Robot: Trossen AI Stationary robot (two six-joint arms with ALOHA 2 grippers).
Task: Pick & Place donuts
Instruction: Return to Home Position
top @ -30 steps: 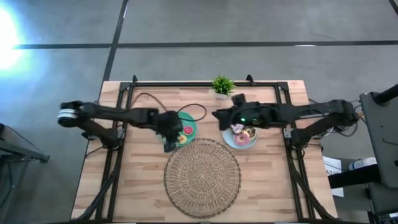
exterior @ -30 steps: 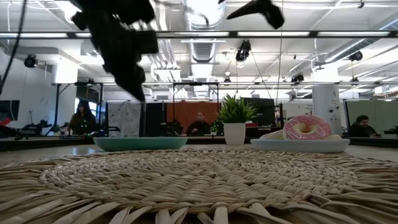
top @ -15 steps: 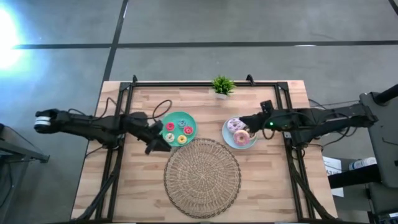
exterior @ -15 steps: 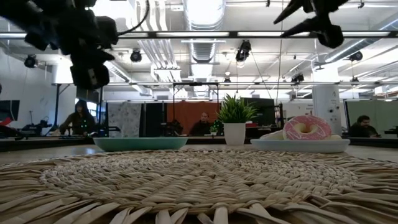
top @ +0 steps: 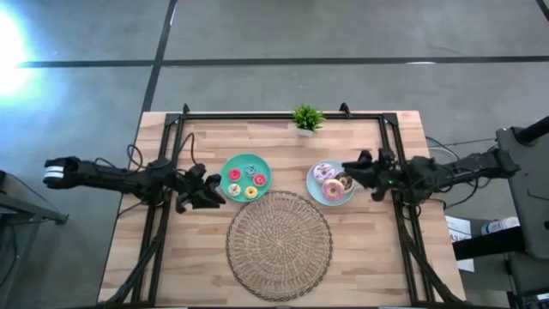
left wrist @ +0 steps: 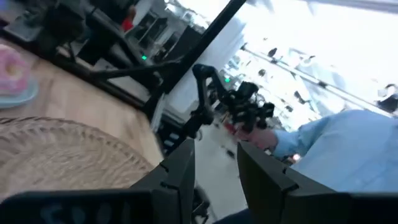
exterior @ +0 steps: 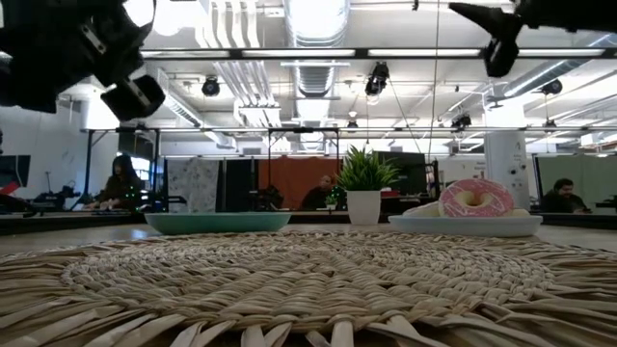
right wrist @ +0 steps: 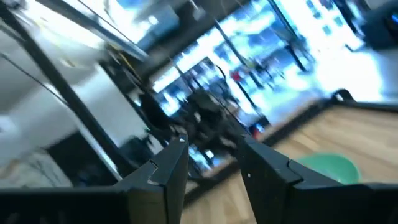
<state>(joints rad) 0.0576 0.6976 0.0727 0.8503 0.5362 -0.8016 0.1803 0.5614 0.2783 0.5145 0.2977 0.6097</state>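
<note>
Several small donuts of mixed colours [top: 250,192] lie on the teal plate [top: 262,166]. A pink-frosted donut, a white and purple donut and a dark chocolate donut [top: 345,182] lie on the light-blue plate [top: 315,190]; the pink donut [exterior: 475,198] also shows in the low view. My left gripper [top: 208,190] hangs left of the teal plate, open and with nothing in it [left wrist: 214,167]. My right gripper [top: 352,174] hangs over the light-blue plate's right rim, open and with nothing between its fingers [right wrist: 212,163]. Both point about level, well above the table.
A big round wicker mat [top: 279,243] lies at the table's near middle. A small potted plant [top: 306,118] stands at the far edge. Black frame rails [top: 163,215] run along both sides. People sit in the room behind the table [exterior: 123,183].
Both arms have drawn back from the plates: my left gripper from over the teal plate toward the table's left edge, my right gripper from over the light-blue plate toward the right edge. Both have tipped up from pointing down to about level. The donuts stay on their plates.
</note>
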